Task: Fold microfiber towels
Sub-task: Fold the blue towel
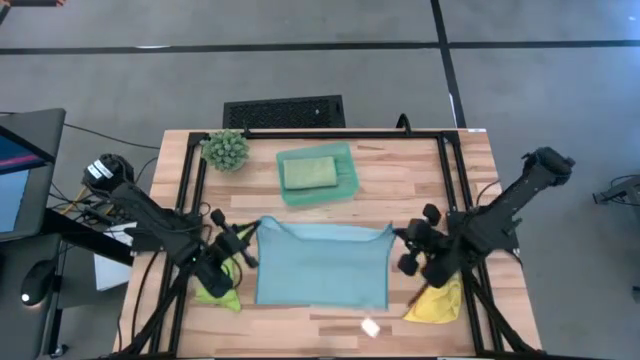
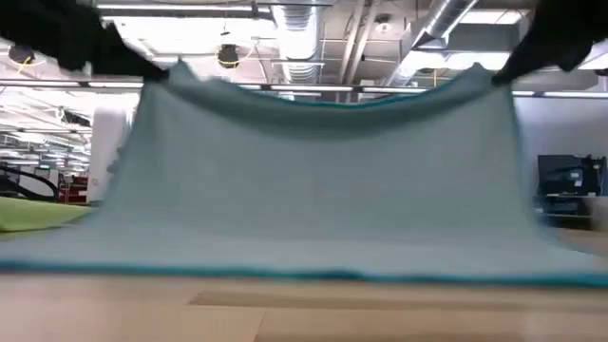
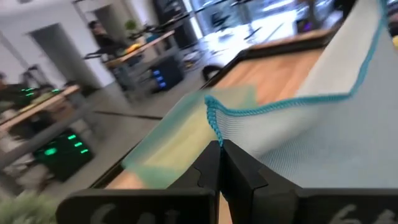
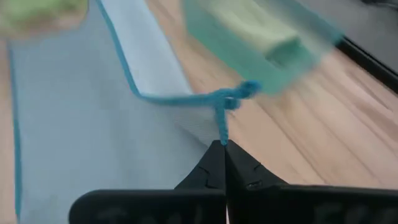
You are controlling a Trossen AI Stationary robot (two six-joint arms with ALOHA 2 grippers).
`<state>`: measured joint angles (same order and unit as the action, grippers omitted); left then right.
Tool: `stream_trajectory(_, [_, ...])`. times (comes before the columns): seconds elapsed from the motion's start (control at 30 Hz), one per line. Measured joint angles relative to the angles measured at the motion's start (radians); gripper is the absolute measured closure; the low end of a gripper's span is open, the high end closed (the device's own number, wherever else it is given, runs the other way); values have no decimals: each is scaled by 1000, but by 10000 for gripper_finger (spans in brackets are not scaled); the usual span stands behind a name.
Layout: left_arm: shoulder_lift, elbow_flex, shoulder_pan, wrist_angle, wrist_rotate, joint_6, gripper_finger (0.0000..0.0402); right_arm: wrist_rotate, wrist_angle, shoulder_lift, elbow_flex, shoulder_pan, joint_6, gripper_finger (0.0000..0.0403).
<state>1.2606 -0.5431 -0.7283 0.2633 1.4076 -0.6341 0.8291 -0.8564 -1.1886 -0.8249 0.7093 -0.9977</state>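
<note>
The light blue towel (image 2: 323, 199) fills the low view, its near hem lying flat on the wooden table (image 2: 304, 309) while its far edge rises to two lifted corners; from above it sits in the middle of the table's near half, spread wide, its far edge dipping slightly between the corners. The left gripper (image 1: 247, 245) is clenched on the far left corner, the stitched blue hem bunched right at its fingertips (image 3: 219, 163); the right gripper (image 1: 403, 240) is pinched tight on the far right corner in the same way, the hem curling up from its closed tips (image 4: 222, 163). Both corners hang clear of the table, the cloth sloping down from them to the near hem. The lime green towel (image 1: 217, 293) lies crumpled under the left arm at the near left; the yellow towel (image 1: 437, 303) lies under the right arm at the near right. Farther back, the teal tray (image 1: 350, 178) holds the pale sage green towel (image 1: 308, 172), folded; the spiky plant ball (image 1: 226, 149) sits to the tray's left at the far edge.
</note>
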Motion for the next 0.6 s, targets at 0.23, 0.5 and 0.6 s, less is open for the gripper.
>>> stream_trajectory(0.23, [0, 113, 68, -60, -44, -81, 401, -41, 14, -190, 0, -155, 68, 396])
stream_trajectory(0.5, [0, 114, 54, -50, -132, -22, 401, -77, 105, -404, 0, -245, 209, 396])
stream_trajectory(0.6, [0, 114, 60, -11, -180, -56, 401, -102, 121, -444, 0, -260, 219, 396])
